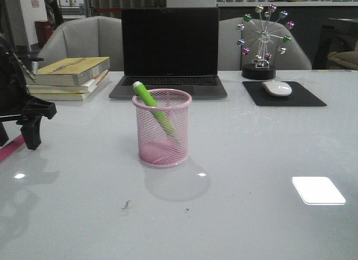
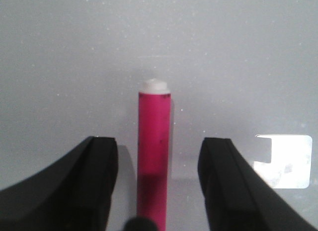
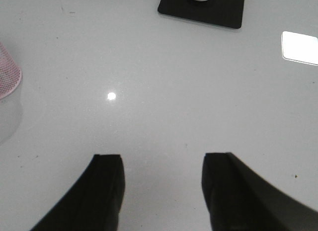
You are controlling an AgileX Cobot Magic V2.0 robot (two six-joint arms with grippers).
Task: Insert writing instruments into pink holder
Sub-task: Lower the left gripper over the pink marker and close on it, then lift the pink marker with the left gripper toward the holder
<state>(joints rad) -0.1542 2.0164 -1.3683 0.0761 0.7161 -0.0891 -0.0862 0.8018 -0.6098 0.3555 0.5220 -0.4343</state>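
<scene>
Left hand (image 2: 158, 191), spread, straddles the magenta marker (image 2: 154, 156), which lies on the bench (image 1: 251, 159) between its fingers without contact; in the front view the hand is cut off at the left edge and only a sliver of marker shows. Centre: pink holder (image 1: 163, 128), upright, with the green marker (image 1: 152, 106) leaning inside, its lower end blurred behind mesh. Right hand (image 3: 164, 191): spread, empty, over bare bench.
</scene>
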